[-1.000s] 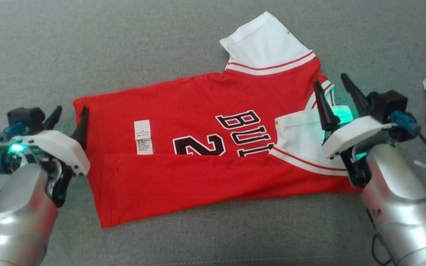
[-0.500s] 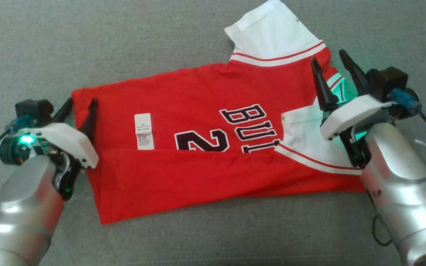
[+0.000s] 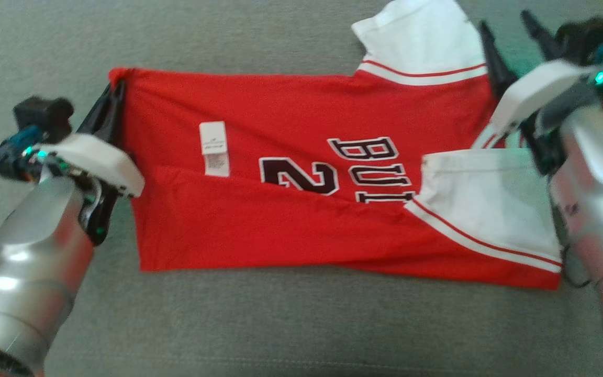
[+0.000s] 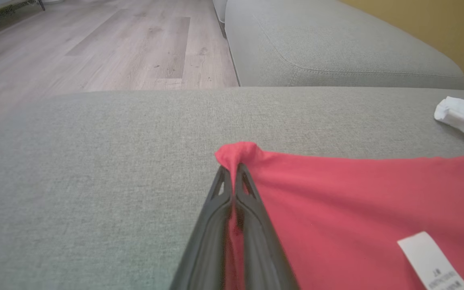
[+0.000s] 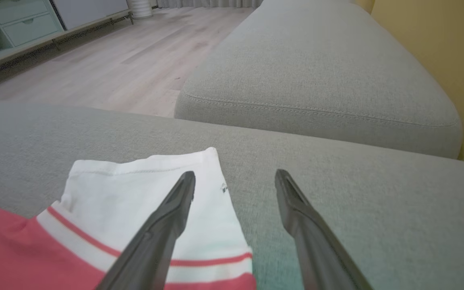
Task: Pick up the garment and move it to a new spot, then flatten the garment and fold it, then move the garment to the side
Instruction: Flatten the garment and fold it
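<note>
Two end effectors work one garment [image 3: 301,104], a red jersey lying flat along the sofa cushion [image 3: 280,324], with its near portion folded up over the print. The left end effector [image 3: 114,94] is closed on the far hem corner, which bunches into a small peak between the fingers [image 4: 252,225]. The right end effector [image 3: 508,26] is open and holds nothing; its jaws are spread over the outer edge of the far white sleeve [image 3: 416,36].

Handling: the fabric looks thin, light and limp. It has no stiffness, so an unsupported span will likely sag, and dragging it across the woven cushion may rumple the fold. Take hold at corners and seamed edges, where the layers are thickest. A pinch in the open panel would probably gather one layer alone.

Clearance: bare cushion lies beyond the garment's far edge and along its near edge. Past the cushion's far edge the wooden floor [image 4: 95,48] drops away. A second cushion [image 5: 316,80] stands beyond the sleeve.
</note>
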Controlling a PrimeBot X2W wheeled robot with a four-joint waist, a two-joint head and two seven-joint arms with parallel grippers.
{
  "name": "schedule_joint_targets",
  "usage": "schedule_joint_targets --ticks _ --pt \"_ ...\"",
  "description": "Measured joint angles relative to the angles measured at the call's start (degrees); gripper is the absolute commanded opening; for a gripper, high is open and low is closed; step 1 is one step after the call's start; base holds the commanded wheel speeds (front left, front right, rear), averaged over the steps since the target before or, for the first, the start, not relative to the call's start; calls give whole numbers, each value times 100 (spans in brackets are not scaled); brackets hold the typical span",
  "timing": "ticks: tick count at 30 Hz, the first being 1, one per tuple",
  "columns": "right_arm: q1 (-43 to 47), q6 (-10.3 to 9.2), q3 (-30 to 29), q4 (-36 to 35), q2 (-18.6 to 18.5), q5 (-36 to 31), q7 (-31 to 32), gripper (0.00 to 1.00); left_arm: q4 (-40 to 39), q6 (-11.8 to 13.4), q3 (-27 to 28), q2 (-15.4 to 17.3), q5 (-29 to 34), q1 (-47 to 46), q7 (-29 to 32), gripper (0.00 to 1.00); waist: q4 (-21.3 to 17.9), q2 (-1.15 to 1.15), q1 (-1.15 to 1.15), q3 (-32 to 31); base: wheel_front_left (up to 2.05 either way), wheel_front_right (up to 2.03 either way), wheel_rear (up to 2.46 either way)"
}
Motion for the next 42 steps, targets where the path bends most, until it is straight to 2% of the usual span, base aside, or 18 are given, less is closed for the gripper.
schedule_joint_targets --ticks 4,10,15,21,22,23,24,28,35,38,40,42 --pt "-540 -1 118 432 -186 -30 502 100 -68 0 -179 -151 93 -186 -62 0 288 0 0 92 0 0 0" --pt "-1160 0 260 1016 -246 -7 1245 100 -210 0 -300 -427 165 -311 -68 0 730 0 0 265 0 0 0" --pt "-1535 -1 279 1459 -445 -53 1514 100 -387 0 -338 -656 265 -530 -69 0 1035 0 0 418 0 0 0" --pt "-1782 -1 343 1718 -472 -52 1780 99 -479 0 -376 -714 319 -575 -85 0 1201 0 0 602 0 0 0" --pt "-1834 -1 372 1740 -470 -52 1828 64 -482 0 -376 -717 330 -575 -85 0 1204 0 0 614 0 0 0" --pt "-1872 0 415 1745 -461 -52 1872 18 -485 0 -376 -719 330 -575 -85 0 1198 0 0 618 0 0 0" --pt "-1885 -1 447 1747 -447 -51 1876 0 -489 0 -375 -717 330 -575 -85 0 1188 0 0 620 0 0 0" --pt "-1887 -1 501 1775 -471 -105 1451 0 -492 0 -266 -717 335 -575 -85 0 1151 0 0 619 0 0 0" --pt "-2123 -1 -44 1936 -578 -576 -112 0 -560 0 435 -692 676 -569 -86 0 992 0 0 556 0 0 0" --pt "-2072 0 -244 1868 -381 -605 -553 0 -564 0 715 -653 886 -476 -86 0 826 0 0 452 0 0 0" --pt "-2014 -1 -266 1762 -310 -595 -600 0 -571 0 791 -636 942 -413 -86 0 775 0 0 417 0 0 0" --pt "-1823 0 -293 1373 -193 -501 -646 0 -603 0 984 -590 1073 -250 -86 0 661 0 -1 346 0 0 0"
